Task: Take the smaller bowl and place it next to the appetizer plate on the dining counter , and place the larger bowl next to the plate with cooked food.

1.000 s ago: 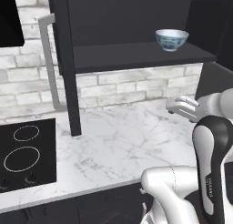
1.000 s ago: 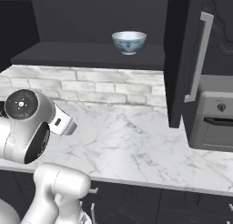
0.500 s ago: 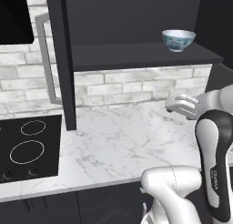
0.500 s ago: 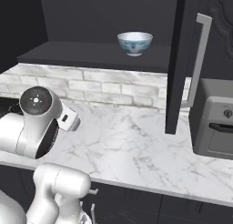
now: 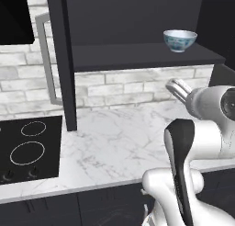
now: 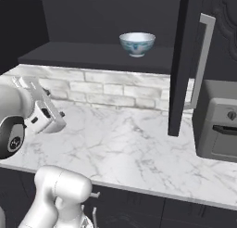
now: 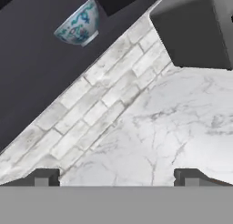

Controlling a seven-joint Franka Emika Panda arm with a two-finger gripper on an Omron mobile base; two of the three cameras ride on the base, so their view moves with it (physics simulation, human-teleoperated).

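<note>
The smaller bowl stands upright on the dark shelf of an open cabinet; it is pale blue-white with a blue pattern. In the hand view the smaller bowl sits at the upper left, tilted by the camera's roll. My gripper is open, its two dark fingertips wide apart with nothing between them. It hangs over the marble worktop, below the shelf and well short of the bowl. In the left base view the gripper points up and left, under the bowl. The larger bowl, both plates and the dining counter are out of view.
A dark cabinet door with a grey handle stands open. A grey oven-like appliance sits on the marble worktop to the right, and a black cooktop to the left. A brick wall runs behind.
The whole picture has shifted and grown nearer, so the base has moved. The hand has risen a little towards the shelf. The gripper stays open and the bowl has not moved.
</note>
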